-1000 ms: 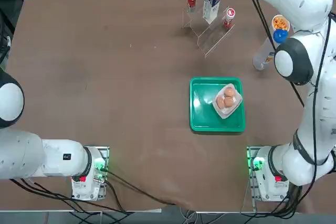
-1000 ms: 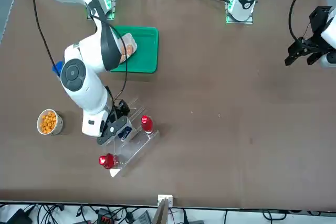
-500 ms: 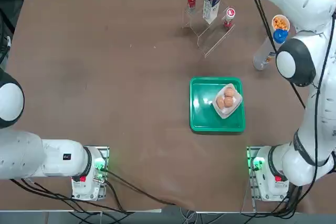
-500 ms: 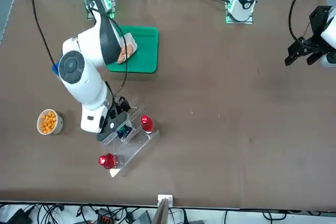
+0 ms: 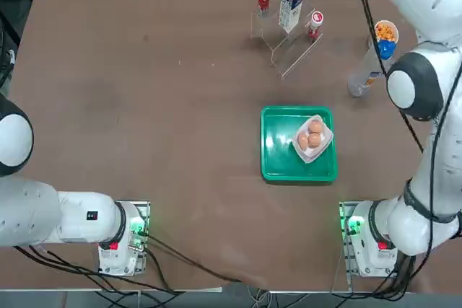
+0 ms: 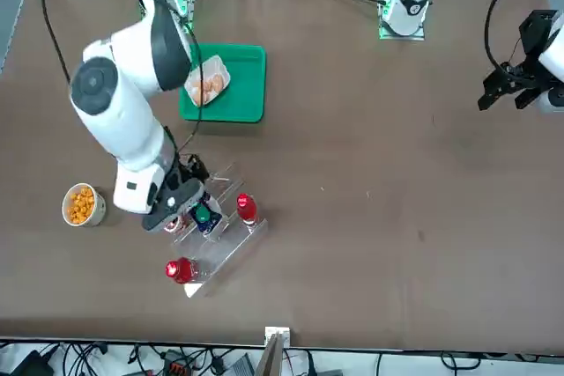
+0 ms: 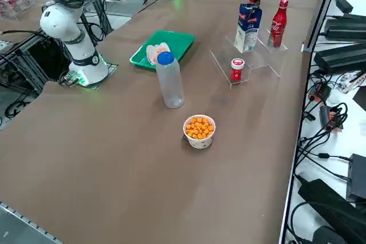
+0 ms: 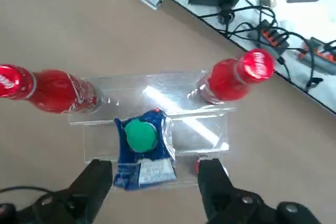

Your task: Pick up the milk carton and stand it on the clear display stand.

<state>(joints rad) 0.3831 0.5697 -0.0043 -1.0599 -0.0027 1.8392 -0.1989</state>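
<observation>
Looks like the right gripper point(image 8: 152, 182) has let go and lifted off the milk carton point(image 8: 143, 150) since a moment ago. Its fingers are spread wide, hanging above the carton with nothing in them. So the carton stands upright by itself on the clear display stand point(image 8: 173, 108), between the red soda bottle point(image 7: 277, 23) and a small red can point(image 7: 237, 68).

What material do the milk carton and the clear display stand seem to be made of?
The milk carton looks like printed paperboard: flat blue-and-white panels, folded edges, matte. The clear display stand looks like glossy transparent acrylic, perhaps glass: the brown table shows through and its edges glint. The right gripper, open, hangs above the carton.
</observation>
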